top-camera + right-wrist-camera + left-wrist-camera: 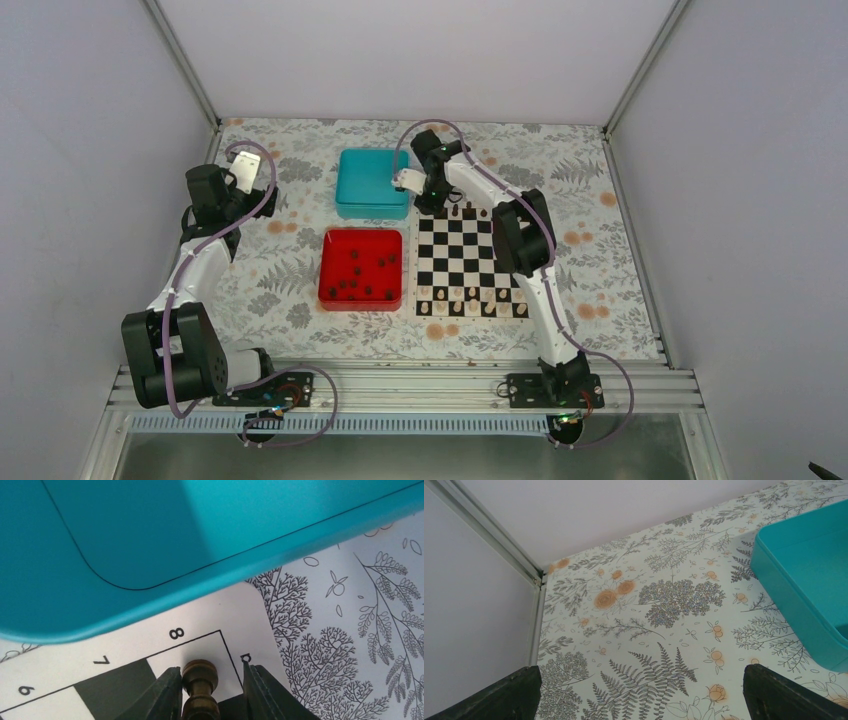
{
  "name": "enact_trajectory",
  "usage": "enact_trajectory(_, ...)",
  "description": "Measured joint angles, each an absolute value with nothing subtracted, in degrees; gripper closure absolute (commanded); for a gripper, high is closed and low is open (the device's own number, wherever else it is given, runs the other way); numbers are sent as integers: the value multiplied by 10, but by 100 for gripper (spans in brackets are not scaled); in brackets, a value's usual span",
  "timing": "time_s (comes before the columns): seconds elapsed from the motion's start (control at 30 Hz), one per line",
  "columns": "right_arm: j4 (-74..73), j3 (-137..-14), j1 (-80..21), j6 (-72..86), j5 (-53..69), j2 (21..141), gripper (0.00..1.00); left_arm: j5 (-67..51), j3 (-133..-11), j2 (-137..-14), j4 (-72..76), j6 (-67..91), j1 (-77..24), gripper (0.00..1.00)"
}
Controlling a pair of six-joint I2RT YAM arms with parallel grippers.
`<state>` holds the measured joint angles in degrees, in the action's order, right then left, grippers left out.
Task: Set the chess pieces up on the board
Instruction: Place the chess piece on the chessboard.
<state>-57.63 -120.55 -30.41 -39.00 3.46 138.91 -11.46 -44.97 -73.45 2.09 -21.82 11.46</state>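
The chequered board (470,262) lies right of centre. My right gripper (432,203) hangs over its far-left corner, next to the teal box. In the right wrist view its fingers (210,672) stand either side of a dark brown piece (200,677) over the corner square by the "8" on the board's border (125,655). The left finger touches the piece and the right finger stands apart from it. A few dark pieces (465,210) stand on the far row. Several more lie in the red tray (325,268). My left gripper (247,165) is open and empty at the far left, its view (641,692) showing tablecloth, white walls and part of the teal box.
The teal box (372,182) sits just left of the board's far corner and fills the top of the right wrist view (150,540); it also shows in the left wrist view (804,585). Pale pieces (470,305) line the board's near rows. White walls enclose the table.
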Motion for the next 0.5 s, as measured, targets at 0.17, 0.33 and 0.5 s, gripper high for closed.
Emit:
enact_trajectory(0.17, -576, -1204, -305, -389, 29, 1380, 61, -114, -450, -735, 21, -218, 115, 0)
enact_trajectory(0.33, -590, -1217, -319, -388, 20, 1336, 58, -114, -450, -735, 21, -218, 115, 0)
enact_trajectory(0.5, -592, -1218, -381, -390, 10, 1265, 58, -114, -450, -735, 21, -217, 115, 0)
